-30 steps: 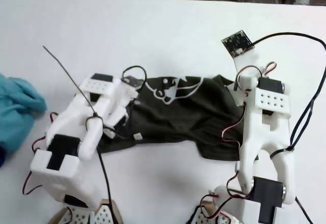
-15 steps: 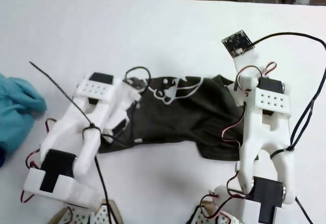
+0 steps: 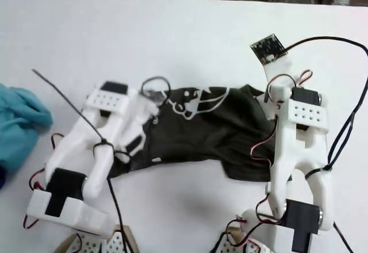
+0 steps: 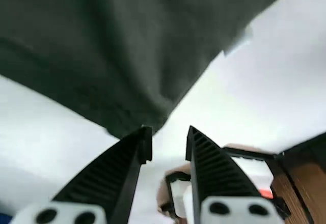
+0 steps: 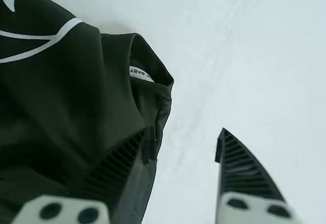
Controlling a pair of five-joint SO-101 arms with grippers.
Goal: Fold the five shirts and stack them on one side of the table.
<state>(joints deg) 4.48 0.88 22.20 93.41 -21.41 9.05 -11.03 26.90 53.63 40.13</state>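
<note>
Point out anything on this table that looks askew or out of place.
The black shirt lies rumpled and slanted across the middle of the table, its right end bunched into folds rather than spread flat. A blue-green cloth sits in a loose heap at the left edge, not folded. Nothing looks spilled or damaged.

White arms [image 3: 299,144] bear black servos [image 3: 63,187], thin cables [image 3: 348,127], ribbed dark left pincer [image 4: 165,135].

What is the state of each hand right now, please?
The left hand is open and empty, tips at the edge of the black fabric shirt with white print.
The right hand is open and empty beside the shirt's collar.
</note>
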